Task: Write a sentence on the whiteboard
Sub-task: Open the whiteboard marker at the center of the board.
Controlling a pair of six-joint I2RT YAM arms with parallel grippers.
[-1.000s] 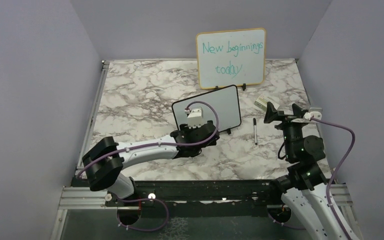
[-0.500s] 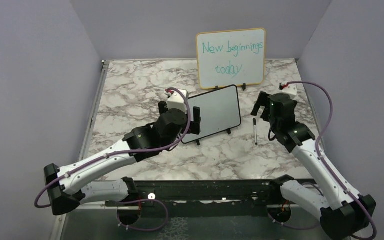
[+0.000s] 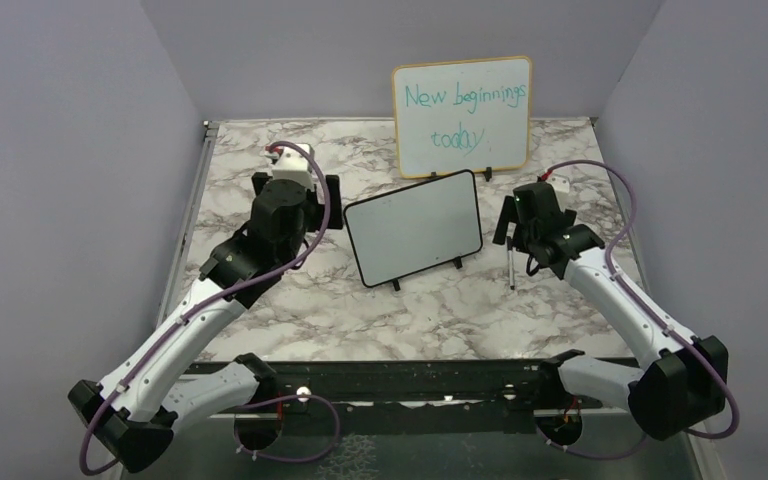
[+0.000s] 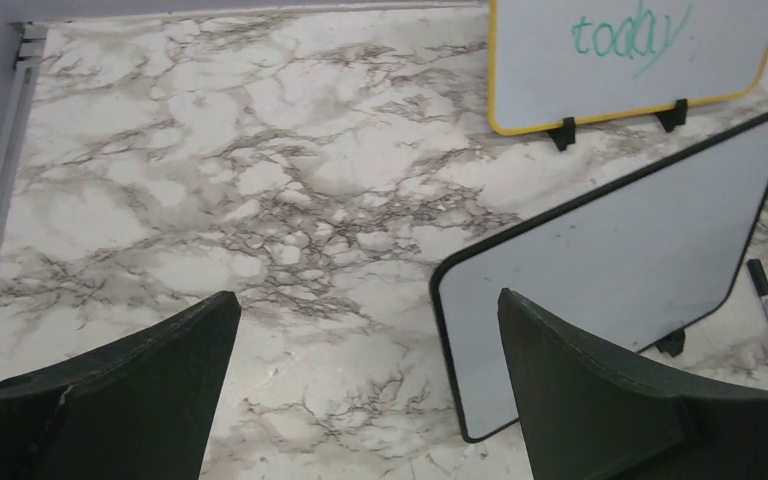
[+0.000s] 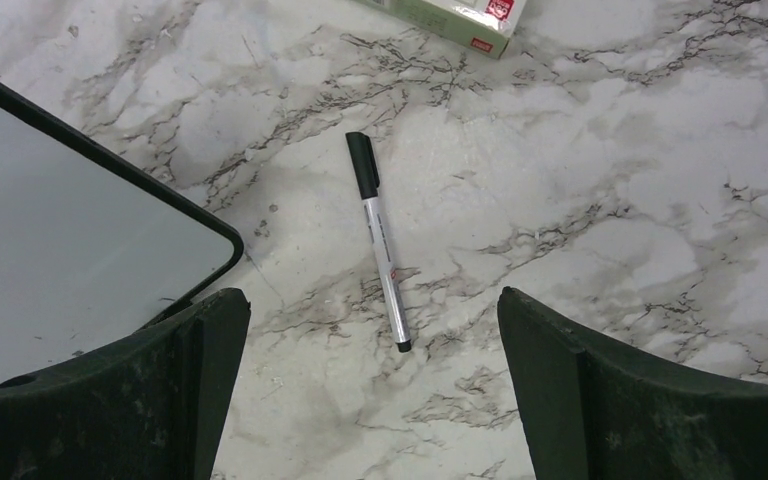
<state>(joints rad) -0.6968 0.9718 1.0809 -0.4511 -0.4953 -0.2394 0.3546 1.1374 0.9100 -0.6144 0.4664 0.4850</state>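
Whiteboard [image 3: 415, 228]: blank, propped on its small black feet mid-table [image 3: 460, 310], skewed, in front of the wood-framed board [image 3: 463, 117] at the far edge.

Left arm: long reach from the near-left corner over the left half. Left gripper [image 3: 296, 195] hangs left of the whiteboard, apart from it, claw released, nothing between the fingers.

Right arm: runs up the right edge, wrist bent down. Right gripper [image 3: 532, 225] hovers over the pen [image 5: 381, 243], fingers spread wide and empty (pen flat on the marble just right of the whiteboard, cap toward the far edge)
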